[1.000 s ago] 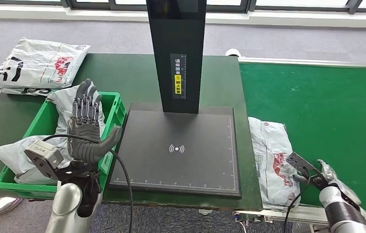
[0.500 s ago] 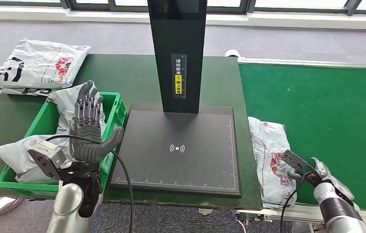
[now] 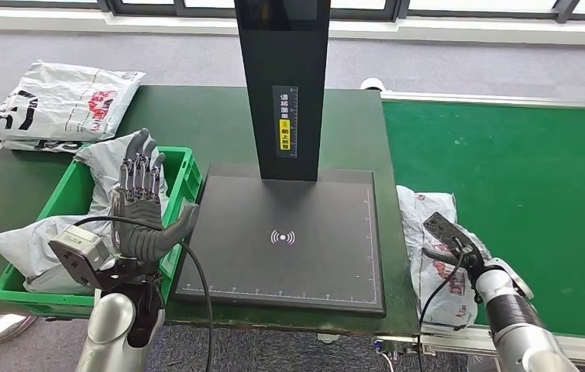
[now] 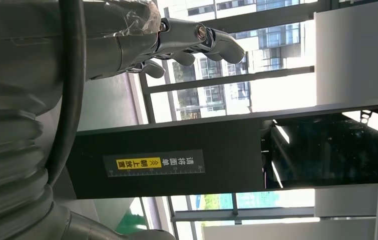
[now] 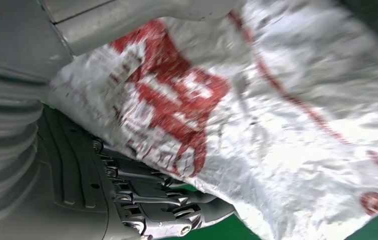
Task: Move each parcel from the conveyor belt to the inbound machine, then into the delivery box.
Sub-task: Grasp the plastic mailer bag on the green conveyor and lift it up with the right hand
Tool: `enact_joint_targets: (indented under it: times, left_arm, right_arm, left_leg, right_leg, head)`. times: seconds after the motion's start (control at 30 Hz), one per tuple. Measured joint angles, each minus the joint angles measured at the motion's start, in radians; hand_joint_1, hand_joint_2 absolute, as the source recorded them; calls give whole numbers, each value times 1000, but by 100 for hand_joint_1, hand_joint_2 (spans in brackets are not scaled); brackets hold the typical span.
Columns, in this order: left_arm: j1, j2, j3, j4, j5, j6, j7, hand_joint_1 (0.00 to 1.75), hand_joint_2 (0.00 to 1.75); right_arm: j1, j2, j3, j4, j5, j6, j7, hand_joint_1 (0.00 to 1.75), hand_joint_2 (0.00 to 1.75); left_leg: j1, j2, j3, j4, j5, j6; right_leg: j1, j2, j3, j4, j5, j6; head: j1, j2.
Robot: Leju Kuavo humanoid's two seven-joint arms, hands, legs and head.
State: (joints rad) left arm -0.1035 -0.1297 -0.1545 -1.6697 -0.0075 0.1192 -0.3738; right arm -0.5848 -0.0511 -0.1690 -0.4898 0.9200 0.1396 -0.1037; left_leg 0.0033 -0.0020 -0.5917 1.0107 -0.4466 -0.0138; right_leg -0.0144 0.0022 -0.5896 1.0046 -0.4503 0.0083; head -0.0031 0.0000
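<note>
Right hand at the parcel on the conveyor belt, fingers under its edge; firm hold or not, cannot tell. Left hand raised, fingers spread wide, holding nothing, above the delivery box. Box already holds parcels, so part of the job looks done. Inbound machine plate bare: this parcel not yet scanned or boxed. More bags on the far table corner.
</note>
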Motion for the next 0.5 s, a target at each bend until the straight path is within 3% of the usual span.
enact_joint_targets:
  times: [0.5]
  left_arm:
    - [0, 0, 0, 0, 0, 18, -5, 0, 175]
  right_arm:
    - [-32, 41, 30, 3, -94, -20, 22, 0, 175]
  left_leg:
    - [0, 0, 0, 0, 0, 0]
  right_leg:
    - [0, 0, -1, 0, 0, 0]
  head:
    - [0, 0]
